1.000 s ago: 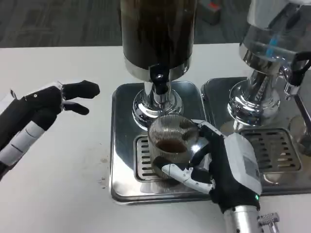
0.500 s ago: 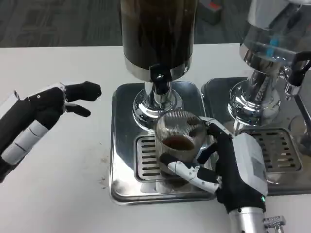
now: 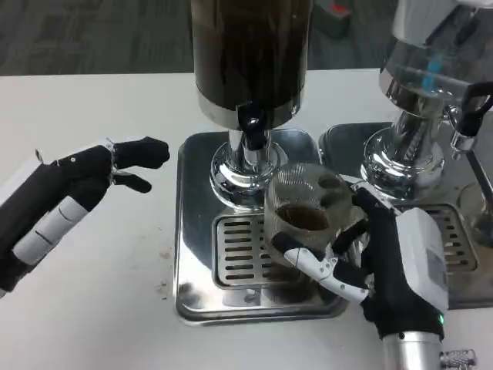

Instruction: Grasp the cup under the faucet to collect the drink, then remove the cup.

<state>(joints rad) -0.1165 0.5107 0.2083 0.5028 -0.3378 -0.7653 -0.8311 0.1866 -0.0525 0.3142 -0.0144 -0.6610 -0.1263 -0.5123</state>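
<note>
A ribbed glass cup [image 3: 303, 210] with dark drink in its bottom is held by my right hand [image 3: 385, 266], whose fingers wrap its front and right side. The cup hangs over the right part of the drip grate [image 3: 240, 250], to the right of and below the black faucet [image 3: 251, 122] of the dark drink dispenser [image 3: 250, 54]. My left hand [image 3: 85, 181] hovers over the white table at the left, its fingers apart and pointing toward the dispenser, with nothing in it.
The dispenser stands on a steel drip tray [image 3: 196, 223]. A second dispenser [image 3: 427, 92] with its own tray and grate [image 3: 454, 243] stands at the right, close to my right hand. White tabletop [image 3: 100, 308] lies at the left and front.
My right hand has carried the cup to the right and slightly up, away from under the faucet. My left hand has drifted a little to the right toward the dispenser.
</note>
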